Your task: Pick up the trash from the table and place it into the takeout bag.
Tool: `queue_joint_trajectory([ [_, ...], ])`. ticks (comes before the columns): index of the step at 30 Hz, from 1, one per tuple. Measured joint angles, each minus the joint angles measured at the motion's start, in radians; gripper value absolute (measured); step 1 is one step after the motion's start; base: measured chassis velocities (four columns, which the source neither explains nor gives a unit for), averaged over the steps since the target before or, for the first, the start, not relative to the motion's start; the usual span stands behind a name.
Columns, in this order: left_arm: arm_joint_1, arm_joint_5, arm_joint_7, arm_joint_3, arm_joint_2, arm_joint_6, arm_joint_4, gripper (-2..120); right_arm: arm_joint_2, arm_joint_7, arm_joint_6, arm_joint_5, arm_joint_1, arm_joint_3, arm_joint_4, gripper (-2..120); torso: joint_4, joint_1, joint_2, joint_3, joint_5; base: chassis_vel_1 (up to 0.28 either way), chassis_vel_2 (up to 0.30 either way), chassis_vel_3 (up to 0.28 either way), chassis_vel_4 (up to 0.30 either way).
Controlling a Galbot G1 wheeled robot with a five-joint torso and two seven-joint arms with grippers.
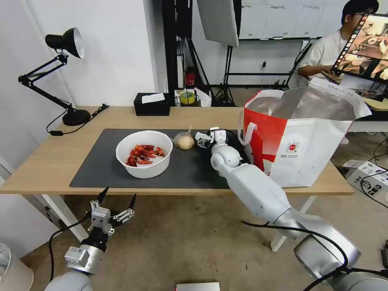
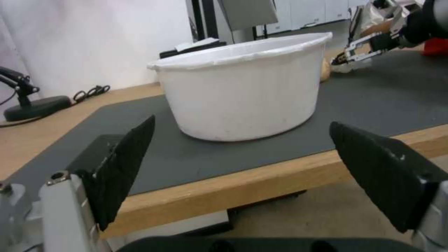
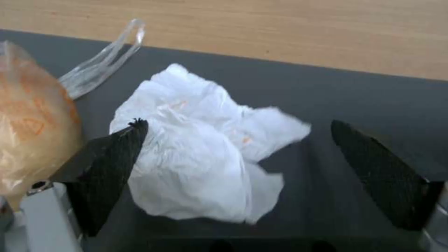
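A white bowl of red crayfish shells stands on the dark mat of the table. Right of it lies a small tan knotted bag. Beside that bag my right gripper is low over the mat. In the right wrist view it is open, with the crumpled white tissue between its fingers and the tan bag to one side. The red-and-white takeout bag stands open at the table's right end. My left gripper hangs open just in front of the table's front edge, facing the bowl.
A black tissue box and a tape roll sit at the table's back edge. A black desk lamp stands at the back left. A cardboard box lies on the floor to the right.
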Motion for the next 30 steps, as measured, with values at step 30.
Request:
queue_joint_trajectory([
  [30,-0.015,-0.003,-0.001,0.011,-0.002,-0.001,0.005,100,0.021,-0.073,0.031,-0.010,0.007,-0.004,-0.019,100,0.0000,0.000,0.000,0.000,0.0000,0.000,0.000,0.000,0.000],
])
